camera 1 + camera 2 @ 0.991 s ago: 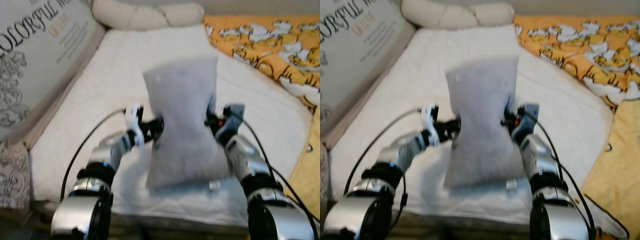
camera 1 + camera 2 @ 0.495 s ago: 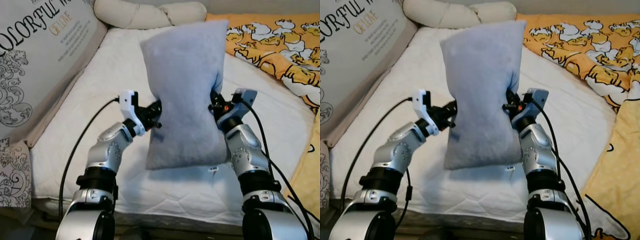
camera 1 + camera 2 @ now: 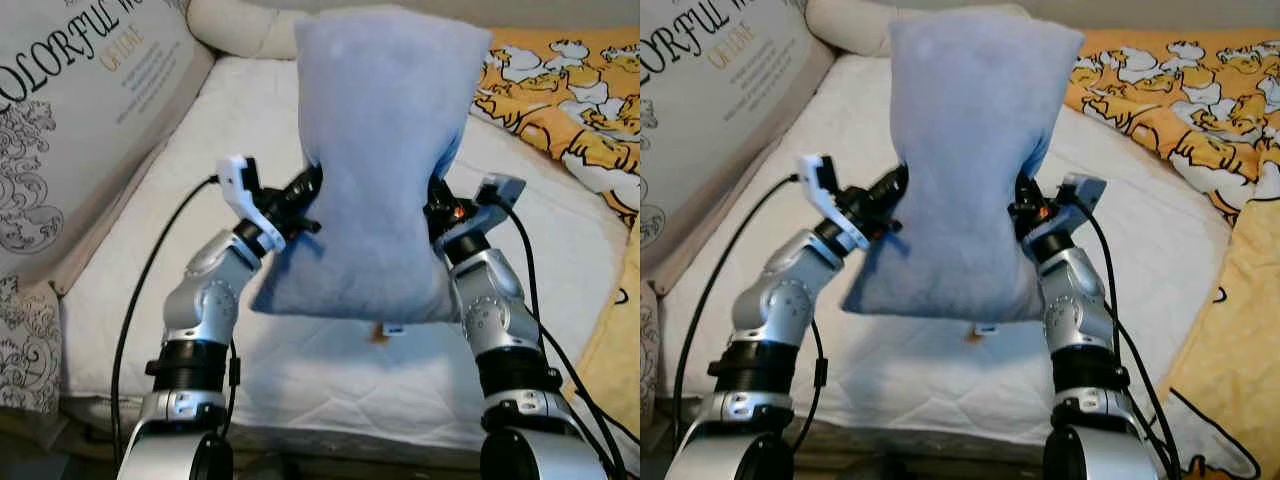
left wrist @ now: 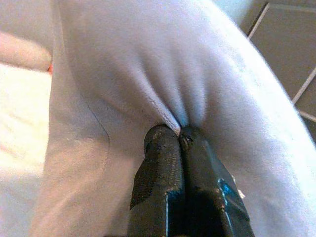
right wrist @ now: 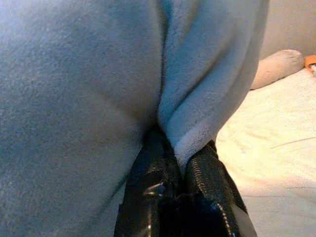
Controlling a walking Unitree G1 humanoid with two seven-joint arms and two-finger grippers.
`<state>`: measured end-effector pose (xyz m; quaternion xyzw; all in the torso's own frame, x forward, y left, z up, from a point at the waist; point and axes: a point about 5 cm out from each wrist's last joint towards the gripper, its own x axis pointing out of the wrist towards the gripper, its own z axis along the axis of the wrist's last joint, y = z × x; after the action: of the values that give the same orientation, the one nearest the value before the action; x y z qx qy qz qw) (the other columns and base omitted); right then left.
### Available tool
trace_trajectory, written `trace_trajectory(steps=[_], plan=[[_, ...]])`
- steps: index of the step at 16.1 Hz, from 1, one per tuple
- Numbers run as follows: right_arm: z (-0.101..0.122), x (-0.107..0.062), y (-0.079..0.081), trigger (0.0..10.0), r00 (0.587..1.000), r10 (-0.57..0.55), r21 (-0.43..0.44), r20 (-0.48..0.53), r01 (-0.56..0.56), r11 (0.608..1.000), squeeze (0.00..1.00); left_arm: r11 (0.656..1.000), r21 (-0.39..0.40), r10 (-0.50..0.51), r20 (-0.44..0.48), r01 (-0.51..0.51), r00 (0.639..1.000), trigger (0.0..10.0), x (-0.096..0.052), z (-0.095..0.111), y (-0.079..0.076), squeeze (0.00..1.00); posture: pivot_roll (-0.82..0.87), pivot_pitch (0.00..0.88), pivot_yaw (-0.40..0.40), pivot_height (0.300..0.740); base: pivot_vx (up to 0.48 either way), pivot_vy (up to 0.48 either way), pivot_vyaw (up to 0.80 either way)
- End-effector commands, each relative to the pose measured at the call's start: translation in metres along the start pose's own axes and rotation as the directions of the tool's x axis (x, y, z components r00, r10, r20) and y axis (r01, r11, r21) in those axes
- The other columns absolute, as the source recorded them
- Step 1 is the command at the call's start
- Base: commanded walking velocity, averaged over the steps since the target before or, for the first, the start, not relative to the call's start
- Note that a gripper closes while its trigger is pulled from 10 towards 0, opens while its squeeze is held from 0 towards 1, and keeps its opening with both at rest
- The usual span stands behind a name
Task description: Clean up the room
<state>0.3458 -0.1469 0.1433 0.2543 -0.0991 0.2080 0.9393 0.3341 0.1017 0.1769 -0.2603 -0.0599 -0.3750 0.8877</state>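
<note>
Two tools clench one grey pillow upright above the white bed: left tool and right tool pinch opposite side edges.

Grey pillow hides much of the white mattress behind it and the tips of both grippers, left gripper and right gripper, while the printed cushion beside it runs off frame, lettering truncated.
</note>
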Motion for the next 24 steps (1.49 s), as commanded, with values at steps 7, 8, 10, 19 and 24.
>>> trace_trajectory(steps=[7, 8, 10, 19, 24], plan=[[-0.001, 0.003, 0.008, 0.0, 0.999, 0.04, 0.057, 0.008, -0.04, 0.998, 0.0, 0.995, -0.016, -0.1, -0.004, 0.1, 0.995, 0.0, 0.0, 0.003, -0.015, 0.0, 0.0, 0.0, 0.102, 0.74, 0.0, 0.0, 0.0], [-0.002, 0.003, 0.008, 0.0, 0.999, 0.038, 0.056, 0.004, -0.038, 0.998, 0.0, 0.998, 0.037, -0.056, -0.041, 0.057, 0.998, 4.4, 0.0, -0.001, -0.011, 0.0, 0.0, 0.0, 0.102, 0.74, 0.0, 0.0, 0.0], [-0.01, 0.001, 0.008, 0.0, 0.999, 0.007, 0.05, -0.039, -0.005, 0.999, 0.0, 0.979, 0.195, 0.087, -0.165, -0.054, 0.982, 10.0, 0.0, -0.014, 0.002, 0.0, 0.0, 0.0, 0.102, 0.74, 0.0, 0.0, 0.0], [-0.037, -0.008, -0.001, 10.0, 0.972, -0.162, -0.016, -0.173, 0.161, 0.987, 0.0, 0.92, 0.37, 0.221, -0.217, -0.129, 0.951, 10.0, -0.002, -0.025, 0.02, 0.0, 0.01, 0.0, 0.111, 0.74, 0.0, 0.105, 0.0], [-0.04, -0.01, -0.011, 10.0, 0.951, -0.236, -0.019, -0.2, 0.237, 0.971, 0.0, 0.902, 0.407, 0.257, -0.229, -0.148, 0.939, 10.0, 0.002, -0.026, 0.026, 0.0, 0.01, 0.0, 0.117, 0.74, 0.0, 0.438, 0.0]])
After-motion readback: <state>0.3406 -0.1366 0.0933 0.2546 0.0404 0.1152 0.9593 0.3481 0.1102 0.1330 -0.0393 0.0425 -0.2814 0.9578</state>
